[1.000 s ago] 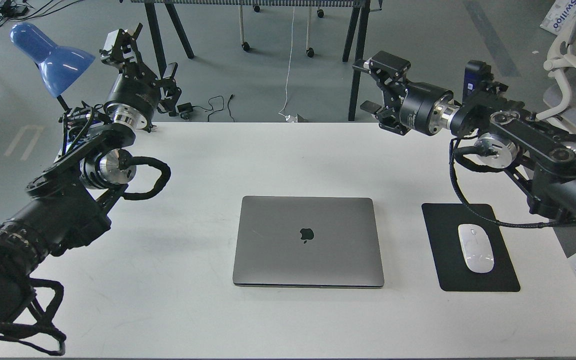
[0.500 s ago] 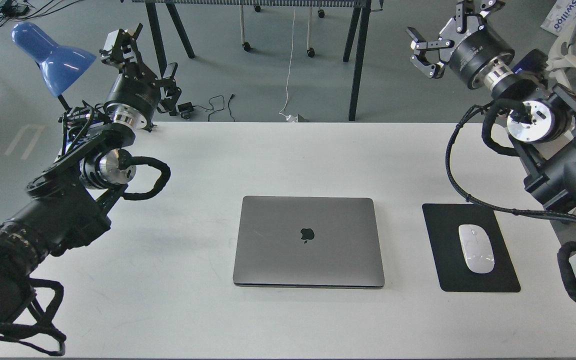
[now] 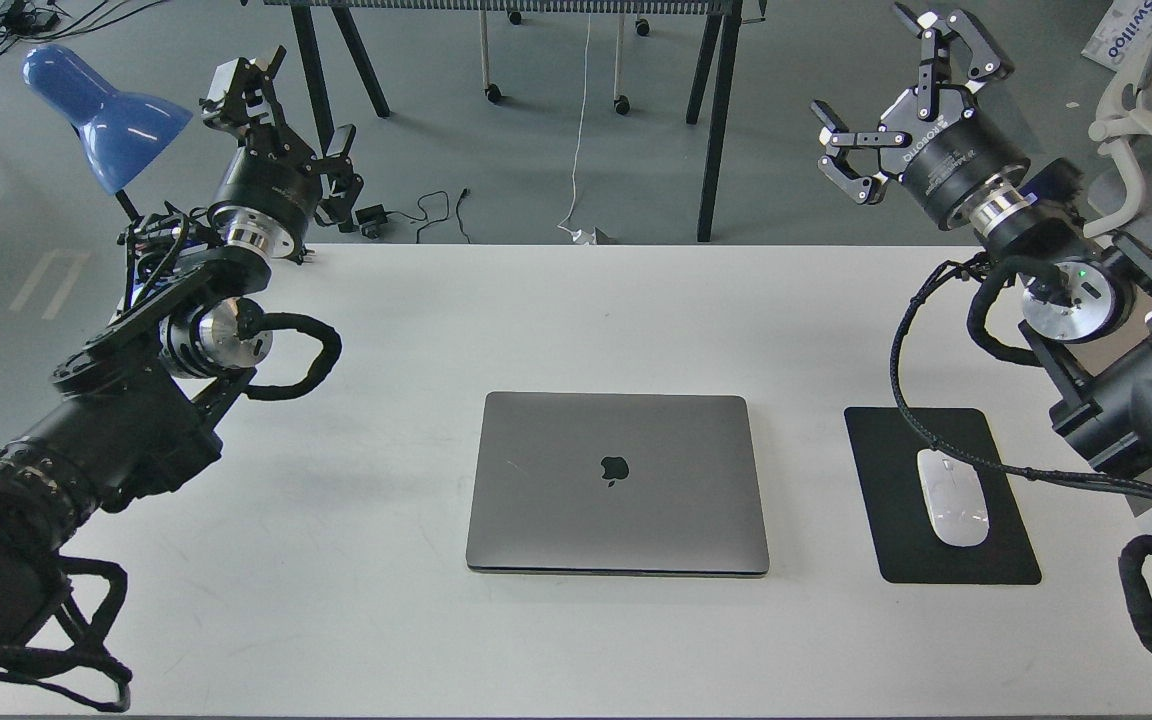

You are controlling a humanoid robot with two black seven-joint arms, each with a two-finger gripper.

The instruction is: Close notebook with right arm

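Observation:
The notebook is a grey laptop [image 3: 617, 483] with an apple logo on its lid. It lies shut and flat in the middle of the white table [image 3: 436, 320]. My right gripper [image 3: 871, 75] is open and empty, raised above the table's far right edge, well away from the laptop. My left gripper [image 3: 301, 105] is open and empty, raised above the table's far left corner.
A white mouse [image 3: 952, 496] lies on a black mouse pad [image 3: 939, 495] right of the laptop. A blue desk lamp [image 3: 101, 115] stands at the far left. Black table legs [image 3: 711, 120] and cables [image 3: 416, 215] are on the floor beyond the table.
My right arm has swung up and back to the right, away from the table's middle, and its gripper now points up and away. The laptop and left arm have not moved.

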